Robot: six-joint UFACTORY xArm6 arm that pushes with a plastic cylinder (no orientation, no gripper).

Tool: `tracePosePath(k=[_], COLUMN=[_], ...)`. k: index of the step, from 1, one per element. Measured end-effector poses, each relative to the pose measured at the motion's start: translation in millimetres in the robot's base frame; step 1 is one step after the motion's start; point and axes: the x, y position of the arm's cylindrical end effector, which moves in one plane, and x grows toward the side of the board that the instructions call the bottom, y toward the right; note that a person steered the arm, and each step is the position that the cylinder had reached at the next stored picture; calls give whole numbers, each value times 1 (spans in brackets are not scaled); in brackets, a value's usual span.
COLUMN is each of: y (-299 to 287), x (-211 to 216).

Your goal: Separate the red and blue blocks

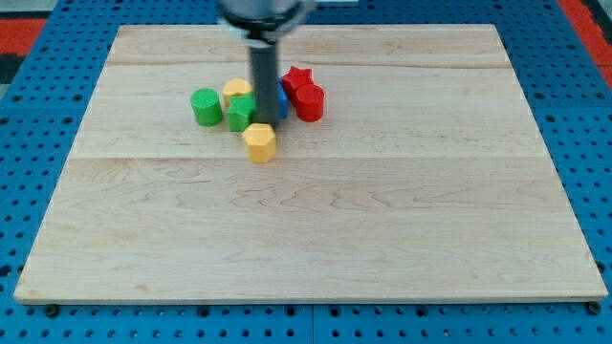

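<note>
Camera view shows a pale wooden board [316, 210] made of planks with fine grain, lying on a blue perforated surface [38, 143]. My tip [265, 123] ends a straight dark rod with no fingers to open or close; it stands in the middle of a tight cluster near the view's top, just above a yellow hexagonal block [259, 141]. At the view's left sits a green cylinder [205, 106], beside a green block [241, 113] and a second yellow block [237, 91]. A red star [298, 78] and a red rounded block [309, 101] touch just right of the rod. Only a sliver of the blue block [281, 99] shows behind the rod, touching the reds; its shape is unclear. Wide bare wood lies below the cluster.
</note>
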Motion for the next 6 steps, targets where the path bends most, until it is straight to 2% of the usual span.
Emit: tracePosePath(k=[1, 2, 3, 5, 6], y=[-32, -25, -13, 73, 81], x=[15, 19, -14, -27, -22])
